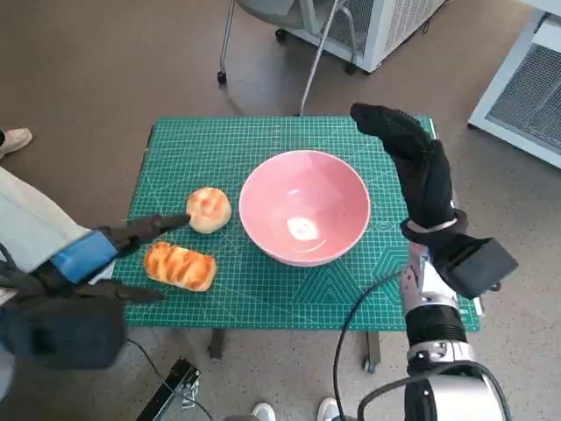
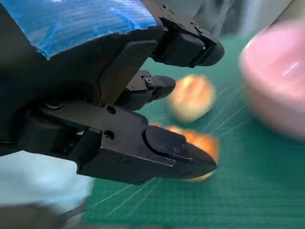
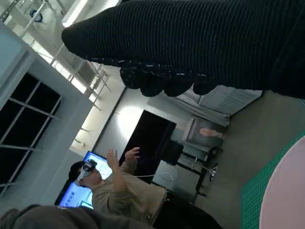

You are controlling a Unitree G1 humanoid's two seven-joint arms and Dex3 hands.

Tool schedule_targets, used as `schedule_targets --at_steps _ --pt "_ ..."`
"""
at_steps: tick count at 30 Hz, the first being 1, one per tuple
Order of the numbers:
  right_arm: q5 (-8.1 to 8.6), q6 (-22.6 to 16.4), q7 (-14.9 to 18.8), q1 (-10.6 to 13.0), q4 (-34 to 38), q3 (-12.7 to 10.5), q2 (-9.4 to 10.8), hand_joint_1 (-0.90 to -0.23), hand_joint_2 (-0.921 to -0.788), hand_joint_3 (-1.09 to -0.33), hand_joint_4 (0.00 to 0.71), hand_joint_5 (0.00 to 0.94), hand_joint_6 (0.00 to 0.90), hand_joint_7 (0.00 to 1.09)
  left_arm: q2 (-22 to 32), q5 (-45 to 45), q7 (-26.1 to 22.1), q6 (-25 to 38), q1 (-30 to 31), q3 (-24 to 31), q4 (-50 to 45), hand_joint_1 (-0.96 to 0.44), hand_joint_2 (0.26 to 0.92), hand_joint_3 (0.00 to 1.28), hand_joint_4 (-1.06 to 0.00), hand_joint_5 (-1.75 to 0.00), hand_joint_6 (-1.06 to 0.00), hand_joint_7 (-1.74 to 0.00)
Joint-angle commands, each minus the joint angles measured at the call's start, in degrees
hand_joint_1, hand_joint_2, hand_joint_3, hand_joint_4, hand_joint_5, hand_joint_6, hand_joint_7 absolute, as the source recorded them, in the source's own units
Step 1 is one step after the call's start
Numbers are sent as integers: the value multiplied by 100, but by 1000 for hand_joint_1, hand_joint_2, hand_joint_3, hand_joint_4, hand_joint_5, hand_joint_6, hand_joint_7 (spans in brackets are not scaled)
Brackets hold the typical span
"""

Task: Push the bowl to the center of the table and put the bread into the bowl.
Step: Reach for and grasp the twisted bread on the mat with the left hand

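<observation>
On the bench, items as they lie:

Bench point(image 1: 263, 303): small, covered by a green cutting mat with a printed grid; carries every task item.

Bowl point(image 1: 304, 207): pink, upright, mouth up, empty apart from a pale reflection at the bottom. Sits near the middle of the mat, slightly toward the robot's right. Judged: close to where the task wants it, so the push looks largely done.

Round bread point(image 1: 209, 209): golden bun just beside the bowl's left rim, seemingly not touching it. No clear long axis.

Long bread point(image 1: 180, 266): glazed, braided loaf lying flat, nearer the robot than the bun. Long axis runs across the mat, its far end angled slightly toward the robot and the bowl. Neither piece is in the bowl yet.

Left hand point(image 1: 83, 259): black with blue tape, low over the left mat edge. Fingers point(image 2: 176, 152) apart, holding nothing; one fingertip reaches the bun's side in the head view, contact not certain. The left wrist view shows both breads beyond the spread fingers, blurred. Judged: positioned for picking up bread.

Right hand point(image 1: 412, 162): gloved, raised on the bowl's right, fingers bent at the knuckles and close together, gripping nothing. Clear of the rim. Judged: a hooked hand pose suited to pushing the bowl sideways.

Person point(image 3: 109, 191): seen in the right wrist view, well away in the room.
</observation>
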Motion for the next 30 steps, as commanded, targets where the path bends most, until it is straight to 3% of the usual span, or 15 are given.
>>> schedule_targets --at_steps 1,30 --pt "1 112 -28 99 49 33 -10 -571 -921 -797 353 23 48 853 59 267 -101 53 -158 -235 -153 235 827 2 -126 -2 -307 -21" --pt "127 186 46 202 2 36 11 -572 -921 -797 355 20 45 850 -600 1684 293 -714 -1106 -1736 1699 178 819 8 -207 -7 -420 -18"
